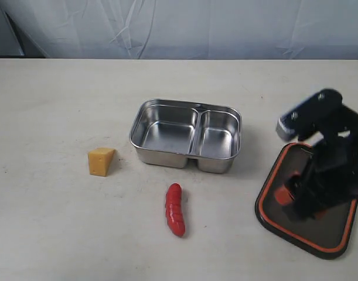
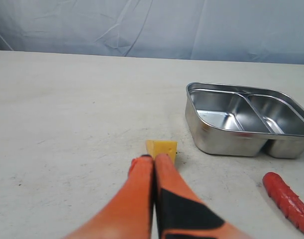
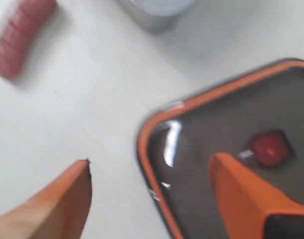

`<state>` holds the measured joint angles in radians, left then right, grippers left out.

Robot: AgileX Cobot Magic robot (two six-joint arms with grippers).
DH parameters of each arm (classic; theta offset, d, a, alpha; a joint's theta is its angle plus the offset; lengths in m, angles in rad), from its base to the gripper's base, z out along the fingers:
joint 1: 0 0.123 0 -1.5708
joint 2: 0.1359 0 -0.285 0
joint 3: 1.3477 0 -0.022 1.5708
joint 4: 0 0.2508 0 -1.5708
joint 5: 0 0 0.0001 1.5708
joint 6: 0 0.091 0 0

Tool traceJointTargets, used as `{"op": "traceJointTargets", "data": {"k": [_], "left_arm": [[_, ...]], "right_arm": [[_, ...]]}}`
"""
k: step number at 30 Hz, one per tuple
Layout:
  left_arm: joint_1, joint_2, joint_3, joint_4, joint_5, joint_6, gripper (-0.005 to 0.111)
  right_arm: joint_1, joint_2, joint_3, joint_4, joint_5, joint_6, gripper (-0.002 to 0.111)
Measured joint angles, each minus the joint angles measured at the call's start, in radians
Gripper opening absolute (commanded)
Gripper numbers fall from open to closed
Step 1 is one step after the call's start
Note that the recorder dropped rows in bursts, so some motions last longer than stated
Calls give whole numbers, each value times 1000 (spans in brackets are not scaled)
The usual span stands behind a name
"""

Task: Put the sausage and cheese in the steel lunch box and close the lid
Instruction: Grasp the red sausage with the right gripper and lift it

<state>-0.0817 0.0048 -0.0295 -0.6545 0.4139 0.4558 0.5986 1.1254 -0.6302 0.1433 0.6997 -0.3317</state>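
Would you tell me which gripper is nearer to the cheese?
Left. The left gripper, shut, sits just short of the cheese; the right gripper hangs open over the lid, beyond the steel lunch box.

Glossy red is logged for the ridged, curved toy sausage (image 1: 174, 209), with the ridges seen as faint bands. Yellow-orange is noted for the wedge of toy cheese (image 1: 101, 161), lighter on its top face. The shiny rectangular steel lunch box (image 1: 161, 157) is marked silver, with grey reflections inside. The rounded-rectangle translucent lid (image 1: 331, 229) is marked dark smoky, edged by an orange band; its valve tab (image 3: 270, 148) is red-orange. Orange with black patches is recorded on the left gripper (image 2: 152, 158); orange on the right gripper (image 3: 151, 160). The matte table (image 1: 50, 222) is off-white, and the wrinkled cloth backdrop (image 1: 167, 29) is pale blue-grey.
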Motion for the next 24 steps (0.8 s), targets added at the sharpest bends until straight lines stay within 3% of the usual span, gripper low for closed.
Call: {"op": "traceJointTargets", "data": {"k": [4,8,15,20,24], "left_arm": [[0,0,0,0,0,0,0],[0,0,0,0,0,0,0],[0,0,0,0,0,0,0],[0,0,0,0,0,0,0],[0,0,0,0,0,0,0]], "right_arm": [[41,26,-93,247,0,33,59],[159,158,-144,297,-15,72,57],[339,491,-308,217,-37,249,57],[364,673,-447,45,21,493,57],[366,784,-514,14,34,559,57]]}}
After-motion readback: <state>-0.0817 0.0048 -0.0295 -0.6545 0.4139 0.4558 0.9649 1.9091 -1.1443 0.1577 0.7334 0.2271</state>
